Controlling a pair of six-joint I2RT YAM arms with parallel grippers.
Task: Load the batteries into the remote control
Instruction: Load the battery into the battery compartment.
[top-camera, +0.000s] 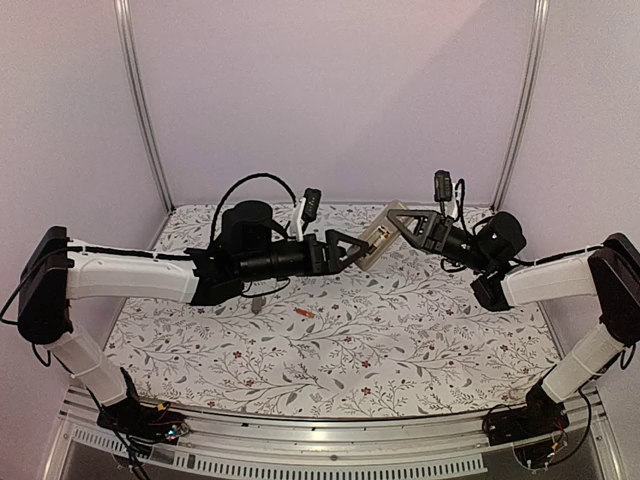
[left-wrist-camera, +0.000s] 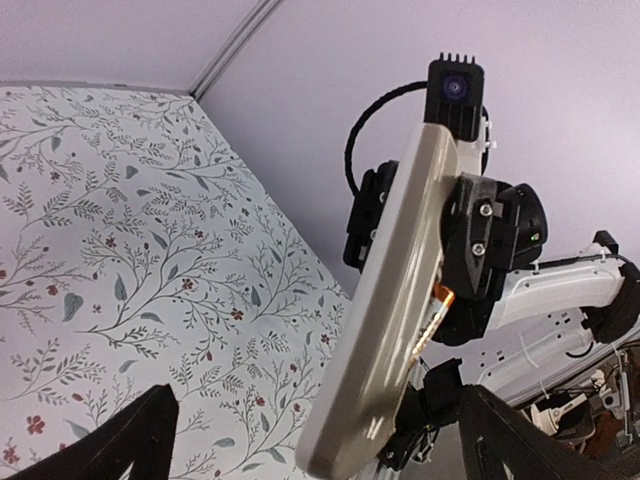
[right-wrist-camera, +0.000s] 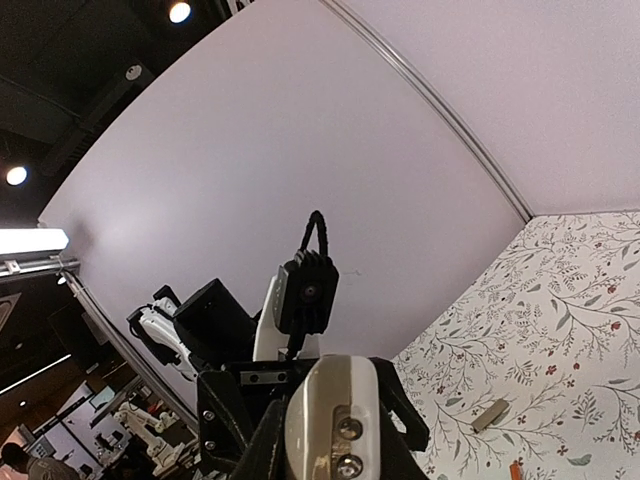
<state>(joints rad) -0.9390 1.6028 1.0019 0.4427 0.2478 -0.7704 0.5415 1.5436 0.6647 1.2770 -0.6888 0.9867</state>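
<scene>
Top external view: The remote control (top-camera: 377, 243) is held above the table (top-camera: 420, 350), tilted, at the middle of the far side. It is gripped at its upper end by the right claw (top-camera: 393, 222), which is closed on it. The left claw (top-camera: 358, 250) is found just beside the lower end of the remote control, with its fingers spread apart and nothing gripped. One battery (top-camera: 303, 314) is noted lying on the table, nearer the arm bases and well apart from both claws.

Left wrist view: The remote control is seen almost edge-on, its grey-tan back turned to the camera, standing steeply between the two left fingers (left-wrist-camera: 130, 440). The fingers are wide apart and no contact with the remote control is observed. A small orange-red item (left-wrist-camera: 443, 296) is visible at the far face of the remote control, next to the right claw; whether it is seated there cannot be told.

Right wrist view: A pale rounded end, taken to be the remote control, is clamped between the dark right fingers (right-wrist-camera: 225, 425). On the table beyond, a small flat grey piece (right-wrist-camera: 490, 413) and the battery are recorded lying near each other, apart.
</scene>
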